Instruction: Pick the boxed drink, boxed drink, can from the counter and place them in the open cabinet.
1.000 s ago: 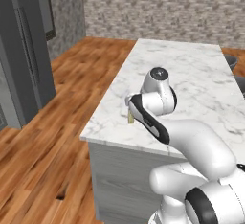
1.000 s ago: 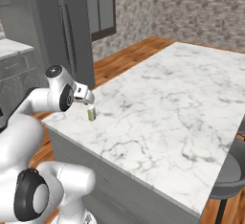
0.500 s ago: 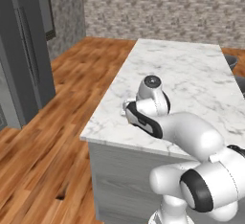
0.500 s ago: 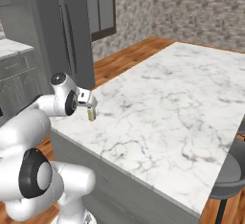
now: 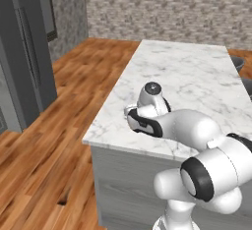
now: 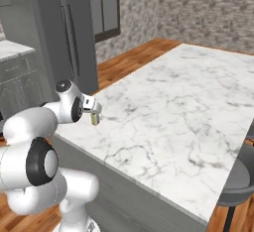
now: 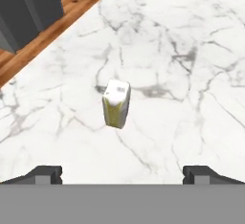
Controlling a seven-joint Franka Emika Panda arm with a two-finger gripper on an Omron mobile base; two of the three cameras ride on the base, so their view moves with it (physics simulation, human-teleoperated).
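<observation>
In the hand view, the dark fridge doors (image 7: pixel 28 7) fill the upper left corner beyond a strip of wood floor, and the counter (image 7: pixel 182 50) takes up everything to their right. One boxed drink (image 7: pixel 116 103) stands upright on that marble, near the counter's edge on the fridge side and well in from its far end. It is a small cream carton with yellowish sides and a flat white top. The gripper (image 7: pixel 122 174) hovers over it with both dark fingertips (image 7: pixel 45 174) spread as wide as they go, one on each side of the carton, holding nothing and touching nothing.

From the right base view the gripper (image 6: pixel 94 109) sits at the near corner of the counter (image 6: pixel 188 107), with the boxed drink (image 6: pixel 94 119) just under its tips.

A carton this small is probably light, with thin card walls that give under a hard squeeze and smooth faces that may slip. The sensible hold looks to be across two opposite flat sides, around mid-height, squarely, with modest force. Being narrow and upright, it would likely tip if a finger nudges it off-centre on the way down.
</observation>
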